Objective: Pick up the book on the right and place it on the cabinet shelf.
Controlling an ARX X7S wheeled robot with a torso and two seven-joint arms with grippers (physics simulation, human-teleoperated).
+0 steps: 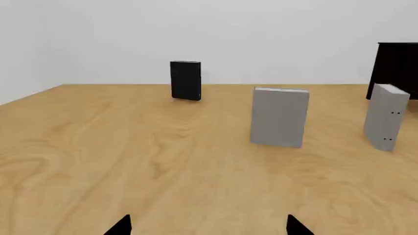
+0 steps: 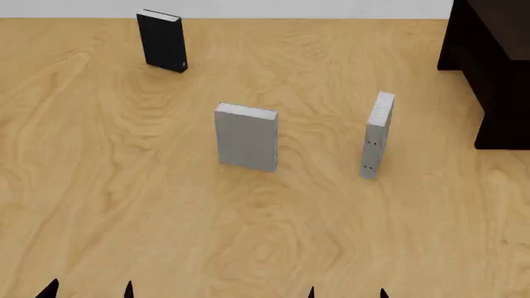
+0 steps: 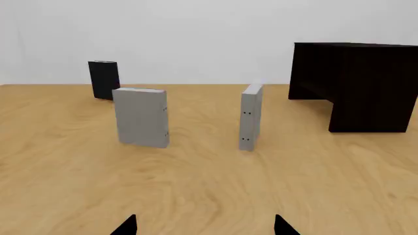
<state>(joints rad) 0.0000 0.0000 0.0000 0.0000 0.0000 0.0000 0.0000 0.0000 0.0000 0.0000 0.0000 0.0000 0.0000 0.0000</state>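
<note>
A wide wooden surface of light, honey-coloured wood with swirling grain fills the scene and runs back to a plain white wall. In the left wrist view the wood's left edge meets its back edge at a corner on the far side. The light is even and soft, with faint shadows on the wood. No windows show in any view.

Wood-grain tabletop, black book standing upright at the back, plain grey book upright nearer, grey book with two spine dots off toward the dark cabinet, left gripper jaws spread, only black tips showing.
</note>
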